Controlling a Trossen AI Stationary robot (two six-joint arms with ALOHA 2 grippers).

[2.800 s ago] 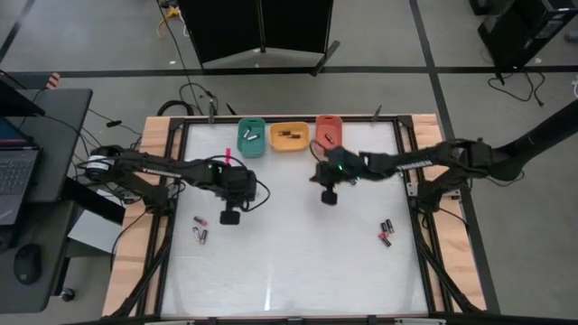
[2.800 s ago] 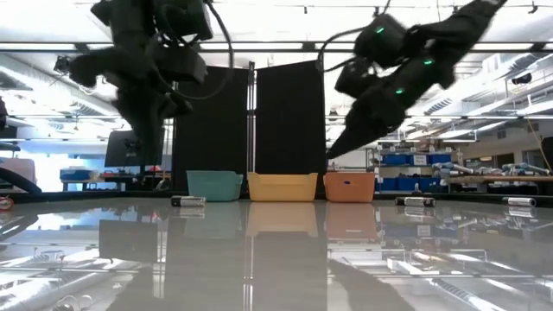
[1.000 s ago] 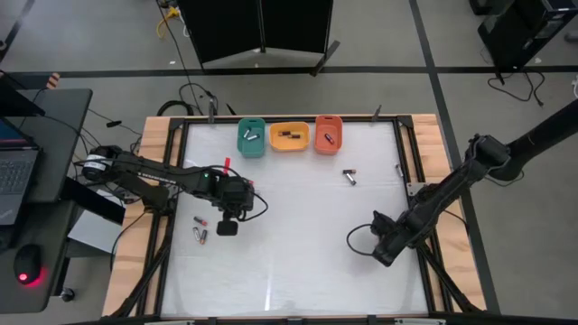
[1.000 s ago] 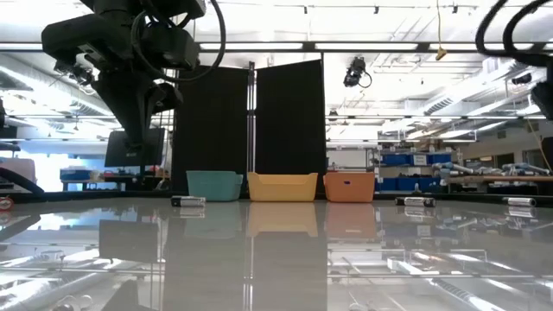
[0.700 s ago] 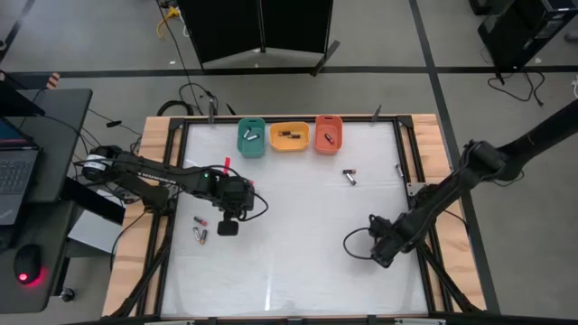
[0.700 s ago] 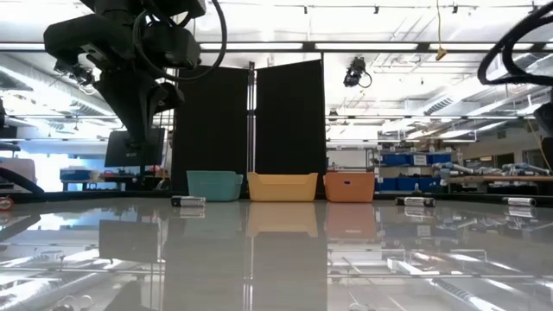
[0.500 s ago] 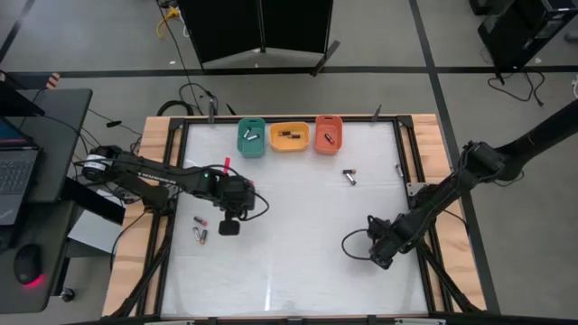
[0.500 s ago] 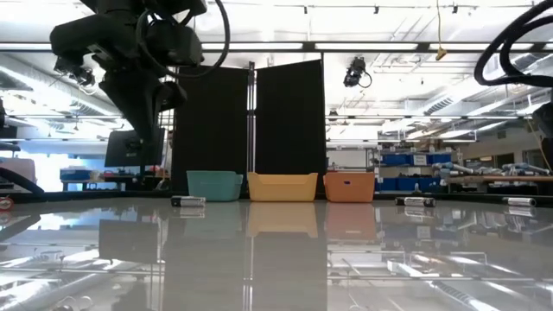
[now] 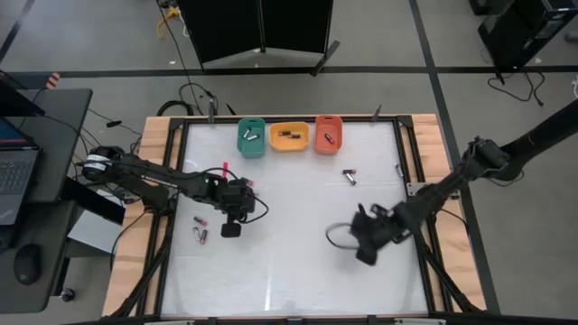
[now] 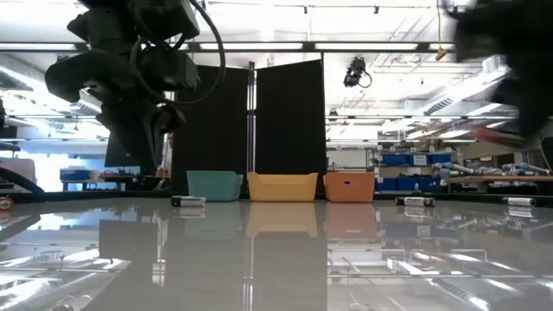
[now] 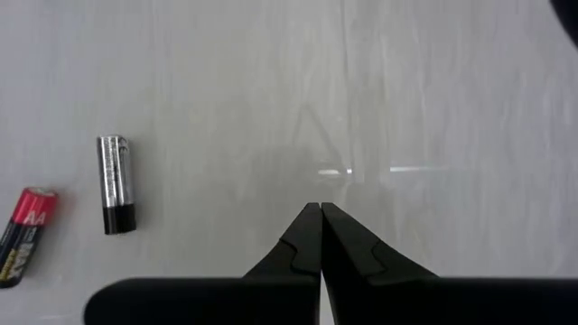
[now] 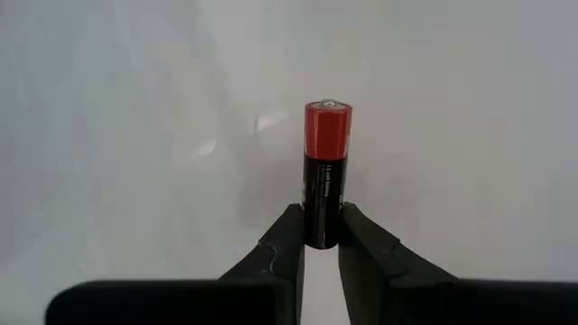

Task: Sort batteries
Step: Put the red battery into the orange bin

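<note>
My right gripper (image 12: 322, 236) hangs over the table's right-centre (image 9: 366, 251), shut on a battery (image 12: 325, 171) with a black body and a red end. My left gripper (image 11: 321, 209) hangs shut and empty over the table's left part (image 9: 230, 229), pointing steeply down. Beside it, toward the table's far edge, two batteries lie flat: a silver-and-black one (image 11: 116, 183) and a red-and-black one (image 11: 23, 236). Another battery (image 9: 349, 176) lies on its side at the far right-centre. My right gripper pinches the battery's black end (image 12: 323, 226) between its two fingertips. The fingers come from above, pointing steeply down. The battery lies along them and sticks out past the tips, red end (image 12: 327, 126) foremost, toward the table and clear of it.
Three small trays stand in a row at the far edge: green (image 9: 251, 137), orange (image 9: 289, 136) and red (image 9: 329, 133), each with batteries inside. The table's wooden frame (image 9: 424, 181) runs along both sides. The near half of the white tabletop (image 9: 289, 280) is bare.
My right gripper has gone toward the table's near edge and the right frame, and has turned about its own line. My left gripper has sunk a little toward the table, staying shut.
</note>
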